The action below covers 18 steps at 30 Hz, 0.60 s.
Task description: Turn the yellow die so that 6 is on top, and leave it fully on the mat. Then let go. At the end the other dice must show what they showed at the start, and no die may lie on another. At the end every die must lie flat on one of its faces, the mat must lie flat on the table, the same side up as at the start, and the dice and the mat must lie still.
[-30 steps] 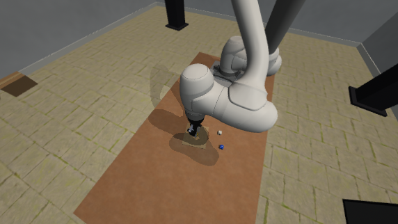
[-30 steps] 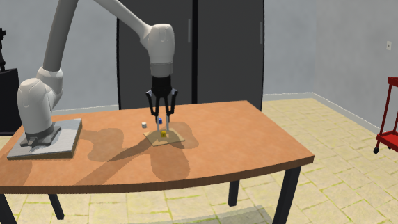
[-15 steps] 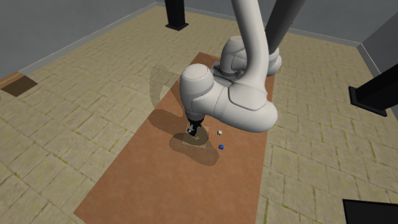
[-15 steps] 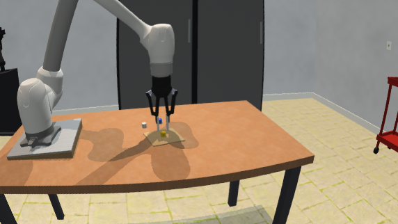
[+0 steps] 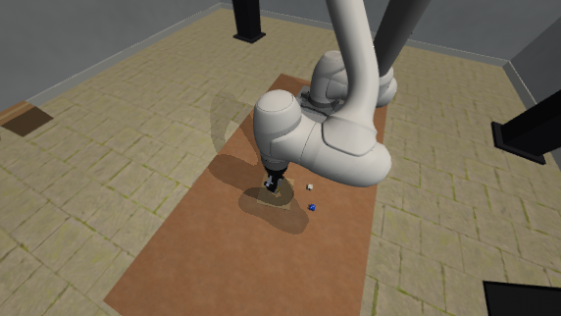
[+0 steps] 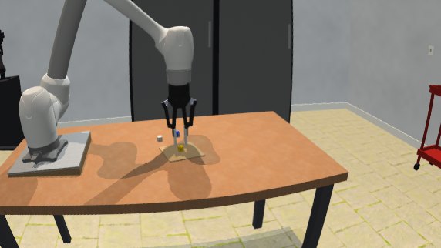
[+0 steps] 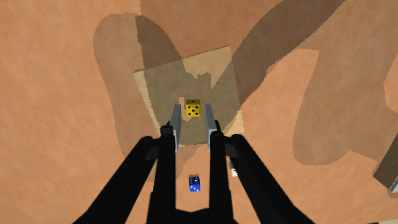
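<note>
Yellow Die: Handling and Approach

Top view. My pincer point(image 5: 276, 190) point(image 6: 180, 144) point(image 7: 193, 113) points down over the mat point(image 5: 266, 198) point(image 6: 172, 156) point(image 7: 220, 60). The arm hides most of the work area here. The white die point(image 5: 310, 186) point(image 6: 159, 138) point(image 7: 234, 171) and the blue die point(image 5: 312, 207) point(image 6: 177, 133) point(image 7: 194, 183) sit off the mat, on the desk point(image 5: 275, 260) point(image 6: 250, 162) point(image 7: 45, 165).

Exterior view. The yellow die point(image 6: 181, 148) point(image 7: 193, 108) is on the mat, between my fingertips. The mat appears thin; I judge that low fingertips could drag or crease it. Keep the tips just above its surface when closing.

Wrist view. My fingers stand apart, partly closed, with nothing clamped. The yellow die lies between their lines, with a gap on either side. A five faces me; a side face with one pip shows at its far edge. Expect a light, stiff, smooth cube, unlikely to break but prone to slip or pivot if gripped off-centre. Grip two opposite side faces at mid-height, pads square to them. The blue die and the white die lie on the near side of the mat; any tilt or roll of the pincer must keep clear of both.

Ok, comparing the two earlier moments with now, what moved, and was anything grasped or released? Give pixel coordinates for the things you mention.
Nothing visibly changed. The pincer point(image 5: 275, 190) point(image 6: 180, 144) point(image 7: 193, 113) stays open above the mat point(image 5: 281, 205) point(image 6: 171, 157) point(image 7: 220, 62), with nothing taken or let go. The yellow die point(image 5: 278, 190) point(image 6: 181, 148) point(image 7: 193, 109), blue die point(image 5: 312, 207) point(image 6: 177, 134) point(image 7: 194, 184) and white die point(image 5: 310, 187) point(image 6: 159, 139) point(image 7: 234, 172) kept their places.
</note>
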Tool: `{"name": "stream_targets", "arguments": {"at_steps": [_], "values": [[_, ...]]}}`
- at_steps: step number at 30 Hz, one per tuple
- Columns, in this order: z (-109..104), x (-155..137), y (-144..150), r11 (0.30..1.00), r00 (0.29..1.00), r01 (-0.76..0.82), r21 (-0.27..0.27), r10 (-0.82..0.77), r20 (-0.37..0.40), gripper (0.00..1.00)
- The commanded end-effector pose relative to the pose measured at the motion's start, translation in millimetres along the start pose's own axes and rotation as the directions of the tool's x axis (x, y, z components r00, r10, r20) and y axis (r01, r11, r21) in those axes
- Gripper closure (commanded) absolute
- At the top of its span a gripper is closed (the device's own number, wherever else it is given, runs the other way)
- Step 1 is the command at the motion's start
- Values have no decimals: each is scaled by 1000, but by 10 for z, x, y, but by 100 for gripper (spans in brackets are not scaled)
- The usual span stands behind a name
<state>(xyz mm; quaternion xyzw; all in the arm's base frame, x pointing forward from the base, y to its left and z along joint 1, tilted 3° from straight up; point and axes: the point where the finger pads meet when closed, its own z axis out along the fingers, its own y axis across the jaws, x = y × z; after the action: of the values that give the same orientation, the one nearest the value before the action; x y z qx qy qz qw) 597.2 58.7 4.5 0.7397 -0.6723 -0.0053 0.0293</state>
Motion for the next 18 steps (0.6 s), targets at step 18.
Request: {"name": "stream_targets", "arguments": {"at_steps": [18], "values": [[-386,0,0,1000,1000,0,0,0,0,79]]}}
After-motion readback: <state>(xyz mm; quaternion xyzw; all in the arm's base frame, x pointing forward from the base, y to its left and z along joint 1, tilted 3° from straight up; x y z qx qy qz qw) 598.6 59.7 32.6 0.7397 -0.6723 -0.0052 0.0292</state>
